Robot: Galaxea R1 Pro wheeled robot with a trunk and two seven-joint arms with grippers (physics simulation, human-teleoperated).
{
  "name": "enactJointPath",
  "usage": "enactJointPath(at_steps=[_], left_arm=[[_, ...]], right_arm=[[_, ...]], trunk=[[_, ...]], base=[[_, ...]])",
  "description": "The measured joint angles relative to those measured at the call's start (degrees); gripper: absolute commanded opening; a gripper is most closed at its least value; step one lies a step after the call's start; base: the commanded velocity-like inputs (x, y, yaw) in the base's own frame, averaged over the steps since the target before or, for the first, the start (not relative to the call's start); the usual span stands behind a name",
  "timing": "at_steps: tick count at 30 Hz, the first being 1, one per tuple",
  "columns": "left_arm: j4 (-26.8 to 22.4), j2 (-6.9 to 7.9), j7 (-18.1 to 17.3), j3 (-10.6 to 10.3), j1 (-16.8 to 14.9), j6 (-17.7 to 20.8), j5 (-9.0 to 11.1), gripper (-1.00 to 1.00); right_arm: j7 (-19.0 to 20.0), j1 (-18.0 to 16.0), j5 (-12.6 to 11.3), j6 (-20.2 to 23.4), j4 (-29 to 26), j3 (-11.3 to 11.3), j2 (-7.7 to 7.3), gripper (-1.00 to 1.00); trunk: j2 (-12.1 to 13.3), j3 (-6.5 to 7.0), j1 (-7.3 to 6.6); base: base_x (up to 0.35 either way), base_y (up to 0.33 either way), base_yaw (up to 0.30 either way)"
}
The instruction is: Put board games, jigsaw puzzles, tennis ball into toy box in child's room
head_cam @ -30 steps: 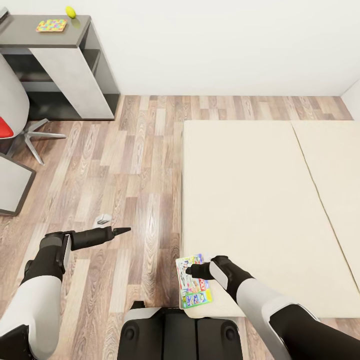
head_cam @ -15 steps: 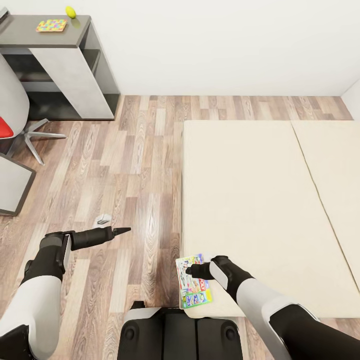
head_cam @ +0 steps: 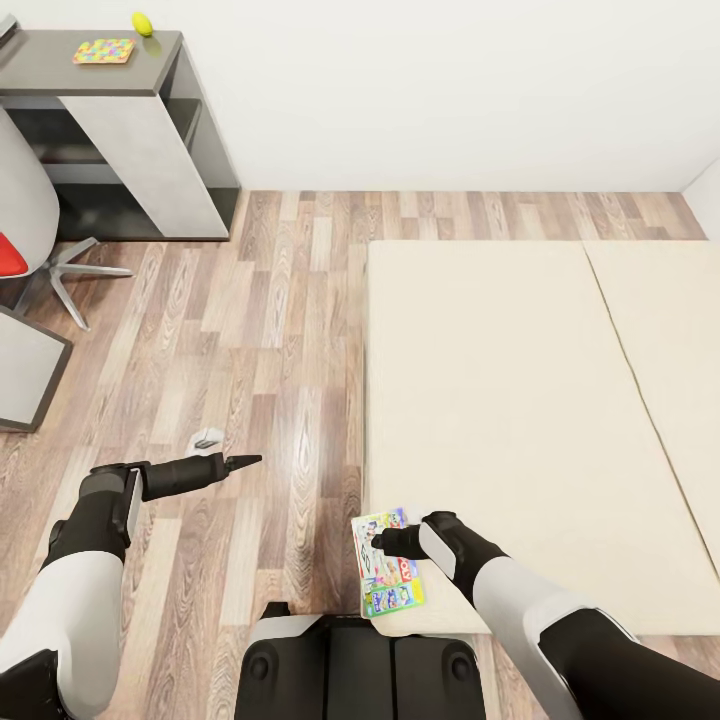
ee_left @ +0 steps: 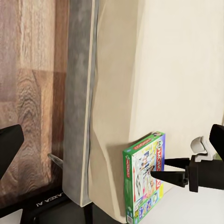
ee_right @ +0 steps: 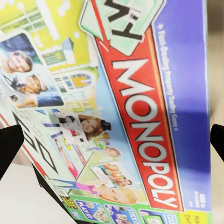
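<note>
A green-blue Monopoly board game (head_cam: 388, 565) lies flat on the near corner of the beige bed (head_cam: 520, 400). My right gripper (head_cam: 383, 541) hovers just over it, open; its fingertips (ee_right: 10, 145) stand wide apart with the printed lid (ee_right: 116, 112) between them. In the left wrist view the box (ee_left: 144, 177) shows at the mattress edge with the right gripper's fingers (ee_left: 170, 176) above it. My left gripper (head_cam: 245, 461) hangs open over the wood floor, holding nothing. Far back left, a jigsaw puzzle (head_cam: 103, 50) and the yellow tennis ball (head_cam: 141, 22) rest on the dark grey section of the table (head_cam: 150, 70).
A red chair (head_cam: 10, 255) with a star base stands at the left, beside a pale grey desk corner (head_cam: 25, 370). A small pale part of my left wrist shows against the floor. Bare wood floor runs between the bed and the table.
</note>
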Motion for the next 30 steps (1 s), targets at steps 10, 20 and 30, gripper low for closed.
enactJointPath(at_steps=[10,20,30], left_arm=[[0.0,0.0,0.0,0.01,0.01,0.0,0.0,1.0],[0.0,0.0,0.01,0.01,0.01,0.0,-0.02,1.0],[0.0,0.0,0.02,0.0,0.01,0.0,0.0,1.0]], right_arm=[[0.0,0.0,0.01,0.0,0.0,-0.03,0.0,1.0],[0.0,0.01,-0.01,0.0,0.0,-0.03,-0.07,1.0],[0.0,0.01,-0.01,0.0,0.0,-0.01,-0.08,1.0]], trunk=[[0.0,0.0,0.0],[0.0,0.0,0.0],[0.0,0.0,0.0]], base=[[0.0,0.0,0.0],[0.0,0.0,0.0],[0.0,0.033,0.0]])
